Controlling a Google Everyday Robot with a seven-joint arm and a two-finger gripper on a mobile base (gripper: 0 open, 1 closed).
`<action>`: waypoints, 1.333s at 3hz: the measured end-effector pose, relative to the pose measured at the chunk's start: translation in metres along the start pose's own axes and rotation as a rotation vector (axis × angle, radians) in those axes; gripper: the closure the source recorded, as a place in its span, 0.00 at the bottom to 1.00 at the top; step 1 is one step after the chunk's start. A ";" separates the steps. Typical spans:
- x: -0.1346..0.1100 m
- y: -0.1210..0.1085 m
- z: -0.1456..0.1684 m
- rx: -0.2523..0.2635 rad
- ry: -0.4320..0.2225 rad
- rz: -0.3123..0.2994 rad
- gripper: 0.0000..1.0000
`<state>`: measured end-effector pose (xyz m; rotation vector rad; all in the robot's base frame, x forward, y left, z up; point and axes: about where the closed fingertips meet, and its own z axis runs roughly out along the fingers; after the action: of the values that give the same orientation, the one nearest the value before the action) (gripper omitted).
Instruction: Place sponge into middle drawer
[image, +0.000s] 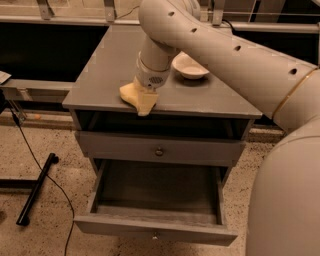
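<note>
The pale yellow sponge (130, 92) lies on the grey cabinet top (100, 65), near its front edge. My gripper (144, 103) hangs down from the big white arm and sits right at the sponge's right side, overlapping it at the cabinet's front edge. The middle drawer (155, 229) stands pulled out below; its dark floor is bare. It lies directly under and in front of the sponge.
A round white bowl (189, 66) sits on the cabinet top to the right of the gripper. The upper drawer front (120, 146) with a round knob is shut. A black stand leg and cable (35, 190) lie on the speckled floor at left.
</note>
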<state>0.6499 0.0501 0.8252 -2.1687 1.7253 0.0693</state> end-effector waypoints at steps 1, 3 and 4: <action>-0.004 -0.001 -0.004 -0.023 -0.048 -0.009 0.70; 0.021 0.070 -0.112 -0.056 -0.128 -0.091 1.00; 0.022 0.072 -0.116 -0.051 -0.125 -0.091 1.00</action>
<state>0.5649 -0.0202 0.9094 -2.2254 1.5711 0.2230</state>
